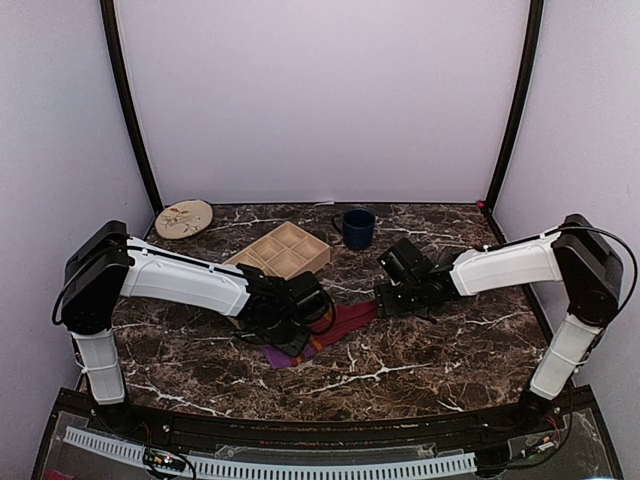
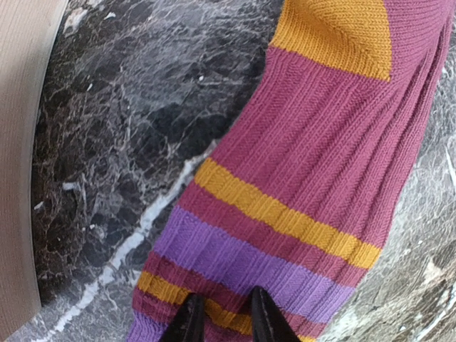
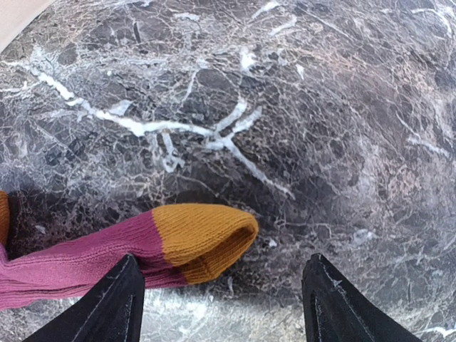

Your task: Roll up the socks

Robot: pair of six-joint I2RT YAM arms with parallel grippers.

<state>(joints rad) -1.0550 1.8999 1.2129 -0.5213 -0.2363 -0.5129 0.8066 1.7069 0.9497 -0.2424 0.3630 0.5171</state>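
Note:
One of the socks (image 1: 345, 318), magenta with orange and purple stripes, lies flat on the dark marble table between the two arms. My left gripper (image 1: 297, 340) is down on its purple-striped cuff end. In the left wrist view the narrow black fingers (image 2: 226, 313) pinch the cuff fabric of the sock (image 2: 320, 157). My right gripper (image 1: 385, 300) hovers at the other end, open wide. In the right wrist view its gripper (image 3: 224, 299) straddles the orange toe of the sock (image 3: 203, 239) without touching it.
A wooden tray with compartments (image 1: 280, 250) stands just behind the left gripper, and its pale wall (image 2: 18, 142) shows in the left wrist view. Behind the sock is a dark blue mug (image 1: 356, 228). A round tan plate (image 1: 184, 218) lies at the back left.

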